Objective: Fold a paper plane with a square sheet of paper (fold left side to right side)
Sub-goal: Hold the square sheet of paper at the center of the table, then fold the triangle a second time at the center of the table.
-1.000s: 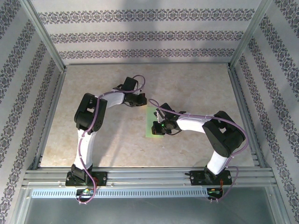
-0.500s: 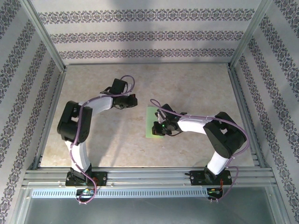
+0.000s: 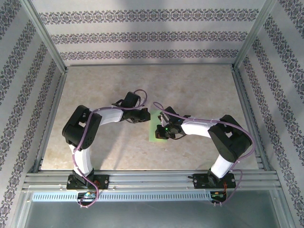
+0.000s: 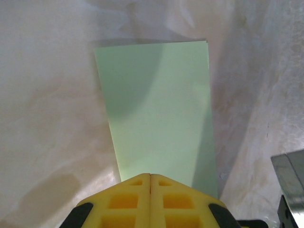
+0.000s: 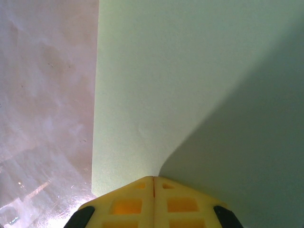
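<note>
table point(image 3: 199, 90): pale marbled top beneath both sets of fingers
square sheet of paper point(image 4: 156, 114): folded narrow, lying flat, stretching ahead of both fingertips
left gripper point(image 4: 150, 176): fingers pressed together, holding nothing, tips over the sheet's near end
right gripper point(image 5: 153, 179): fingers together, empty, tips above the sheet just inside its left edge

One square sheet of paper point(image 4: 156, 118); two claws (left claw point(image 4: 150, 176), right claw point(image 5: 153, 178)).

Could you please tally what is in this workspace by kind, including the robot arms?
Pale green sheet of paper: 1
Robot arms: 2 (left arm, right arm)
Total: 3
</note>
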